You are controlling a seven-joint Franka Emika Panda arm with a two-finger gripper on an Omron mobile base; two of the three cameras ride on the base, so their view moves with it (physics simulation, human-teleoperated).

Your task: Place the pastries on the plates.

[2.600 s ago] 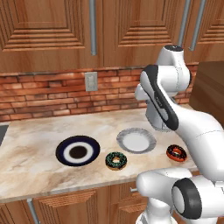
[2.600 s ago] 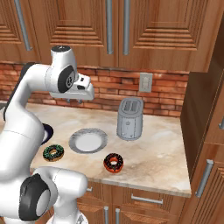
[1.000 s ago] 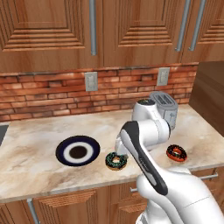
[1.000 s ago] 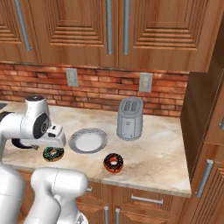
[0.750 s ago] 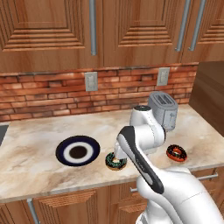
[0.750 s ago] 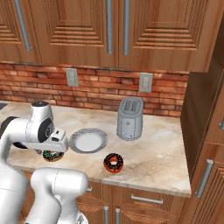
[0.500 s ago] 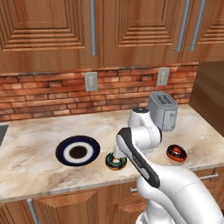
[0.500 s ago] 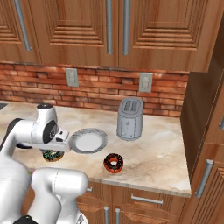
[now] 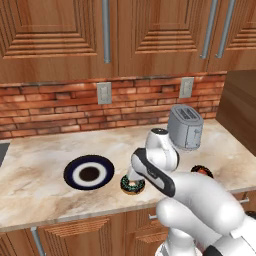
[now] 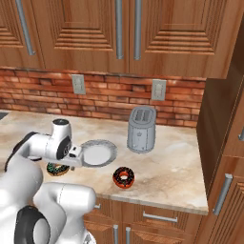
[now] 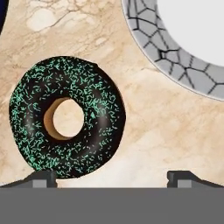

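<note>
A chocolate pastry with teal sprinkles (image 11: 68,116) lies flat on the marble counter, also seen from the left base (image 9: 132,185) and half hidden by my arm from the right base (image 10: 56,169). My gripper (image 11: 113,178) hangs open just above it. One fingertip (image 11: 43,176) sits at the donut's near edge and the other stands well off to the side over bare counter. The red-iced pastry (image 10: 123,177) lies further right, near the front edge. The navy plate (image 9: 75,167) is left of the sprinkled donut. The pale plate (image 10: 106,148) lies behind and right of it.
A steel toaster (image 10: 141,128) stands behind the red-iced donut, near the brick wall. Wooden cabinets hang above the counter and a tall cabinet side closes the right end. The counter's front edge runs close to both donuts.
The arm has come down and forward over the sprinkled donut, bringing the hand lower. The jaws stayed open and nothing on the counter moved.
</note>
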